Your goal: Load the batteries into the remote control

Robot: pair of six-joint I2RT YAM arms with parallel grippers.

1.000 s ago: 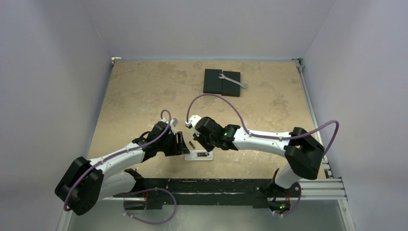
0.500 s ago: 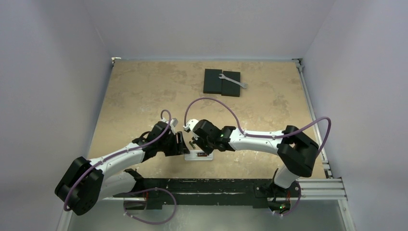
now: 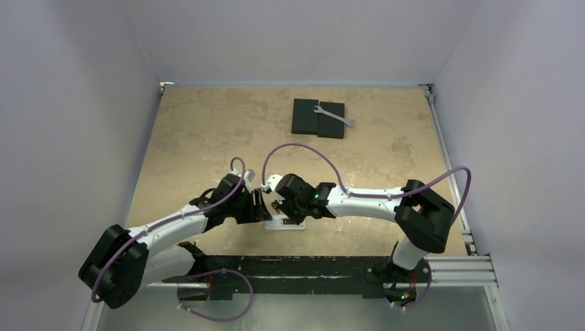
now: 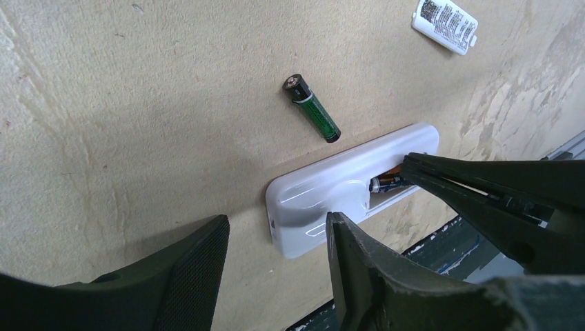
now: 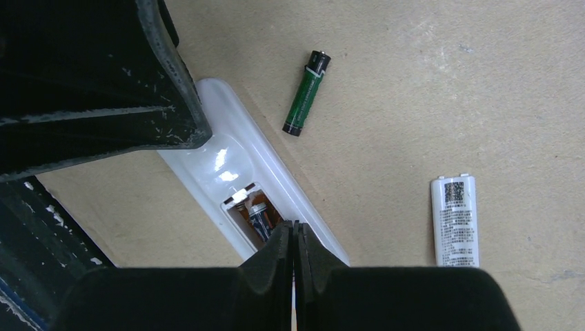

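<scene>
My left end effector (image 4: pixel 276 222), fingers apart, straddles the left end of the remote control (image 4: pixel 324 189), which lies back-up on the worktop (image 4: pixel 103 103). The first battery (image 5: pixel 261 219) sits in its open recess, and the second battery (image 5: pixel 305 93) lies loose just beyond the remote. My right end effector (image 5: pixel 293 234), fingers together and empty, has sunk a little lower over the recess within the last second. I judge it is seating the first cell.
</scene>
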